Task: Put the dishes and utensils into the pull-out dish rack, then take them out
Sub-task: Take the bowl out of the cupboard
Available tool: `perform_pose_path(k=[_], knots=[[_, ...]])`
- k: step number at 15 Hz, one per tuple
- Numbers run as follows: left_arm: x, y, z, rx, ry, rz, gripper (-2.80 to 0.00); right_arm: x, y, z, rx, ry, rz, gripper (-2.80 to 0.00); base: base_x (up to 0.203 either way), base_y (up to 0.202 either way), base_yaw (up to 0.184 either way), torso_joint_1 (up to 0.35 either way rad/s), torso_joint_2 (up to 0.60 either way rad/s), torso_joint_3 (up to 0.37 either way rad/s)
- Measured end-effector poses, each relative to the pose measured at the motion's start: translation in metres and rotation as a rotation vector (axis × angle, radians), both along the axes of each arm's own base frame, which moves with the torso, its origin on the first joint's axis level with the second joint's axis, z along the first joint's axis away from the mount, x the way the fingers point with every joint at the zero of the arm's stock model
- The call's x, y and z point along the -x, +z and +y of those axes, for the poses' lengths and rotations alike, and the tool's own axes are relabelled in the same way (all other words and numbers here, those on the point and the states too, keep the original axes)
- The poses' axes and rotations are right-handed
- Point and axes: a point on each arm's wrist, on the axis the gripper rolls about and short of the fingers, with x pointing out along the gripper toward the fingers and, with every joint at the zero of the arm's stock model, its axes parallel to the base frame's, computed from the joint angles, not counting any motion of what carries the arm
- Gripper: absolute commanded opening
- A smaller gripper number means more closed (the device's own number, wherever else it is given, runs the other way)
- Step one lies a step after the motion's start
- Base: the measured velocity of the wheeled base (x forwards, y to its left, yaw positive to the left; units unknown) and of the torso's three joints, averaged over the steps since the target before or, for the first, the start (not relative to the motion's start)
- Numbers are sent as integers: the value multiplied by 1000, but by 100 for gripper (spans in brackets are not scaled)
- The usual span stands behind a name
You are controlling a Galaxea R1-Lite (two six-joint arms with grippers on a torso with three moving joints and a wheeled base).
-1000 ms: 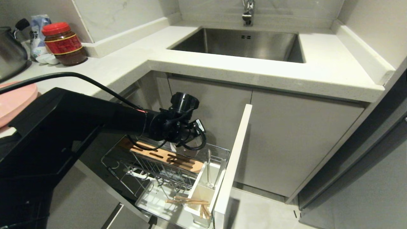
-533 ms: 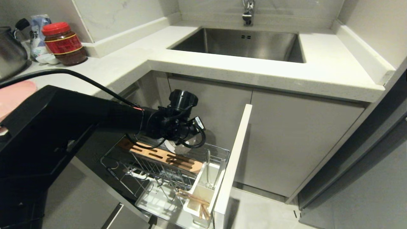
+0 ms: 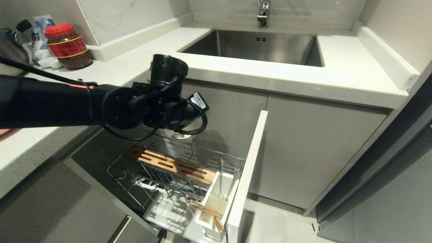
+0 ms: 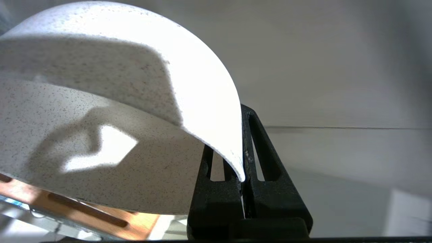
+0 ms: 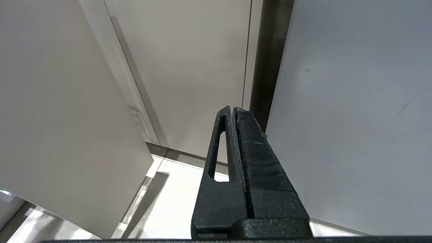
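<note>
My left gripper [image 4: 238, 135] is shut on the rim of the cream-white speckled bowl [image 4: 101, 118]. It holds the bowl in the air above the back of the pull-out dish rack [image 3: 202, 158], just under the counter edge. In the head view only a sliver of the bowl [image 3: 182, 136] peeks out below the wrist. The chopsticks [image 3: 206, 211] and slim metal cutlery [image 3: 221, 179] stand in the white cutlery box [image 3: 212, 202]. A pink sliver of the plate [image 3: 6, 132] shows behind the left arm. My right gripper [image 5: 233, 109] is shut and empty, parked low beside cabinet fronts.
The rack's white front panel [image 3: 248, 175] stands out from the cabinets, with the wooden strip [image 3: 175, 167] and drip tray [image 3: 162, 212] inside. On the counter are a red-lidded jar [image 3: 67, 45] and a kettle [image 3: 10, 50]. The sink [image 3: 253, 45] lies at the back.
The left gripper has shut on the bowl and lifted it up out of the rack, to about counter height. The chopsticks shifted from lying across the box to leaning in it.
</note>
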Motion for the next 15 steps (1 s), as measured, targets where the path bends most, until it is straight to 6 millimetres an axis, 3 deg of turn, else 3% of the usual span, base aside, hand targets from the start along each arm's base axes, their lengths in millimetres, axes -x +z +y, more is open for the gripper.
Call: perform_pose_path(k=[4,9,15], knots=[[60,72,27,68,9,-189,-280,0,0,0,0,0,0,-280,0,0,0,0,0,0],[137,146,83,12,140,-461,-280,0,0,0,0,0,0,-280,0,0,0,0,0,0],[183,191,162,-152,457,-474,-280,0,0,0,0,0,0,-280,0,0,0,0,0,0]])
